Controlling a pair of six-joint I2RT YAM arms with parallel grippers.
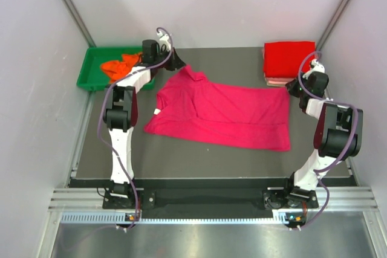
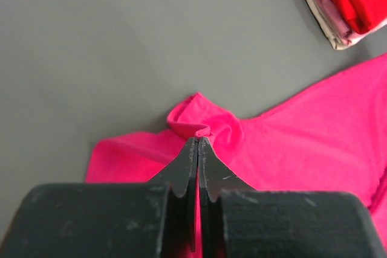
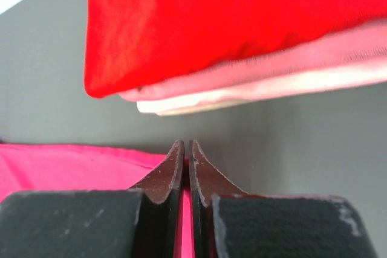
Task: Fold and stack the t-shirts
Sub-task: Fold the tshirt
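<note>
Top view: your magenta shirt (image 1: 224, 113) lies spread mid-table, far corners pinched, likely for lifting into a fold. The red-topped stack (image 1: 289, 57) sits far right, the orange shirt (image 1: 118, 66) in the green tray (image 1: 91, 77). Left wrist: left gripper (image 2: 198, 140) clamped on a bunched magenta fold. Right wrist: right gripper (image 3: 183, 149) closed on the magenta edge, near the stack.

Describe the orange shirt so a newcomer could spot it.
Start at the green tray, far left of the table. The orange shirt lies crumpled inside it. Unlike the spread pink shirt and the folded stack, it is bunched up.
</note>
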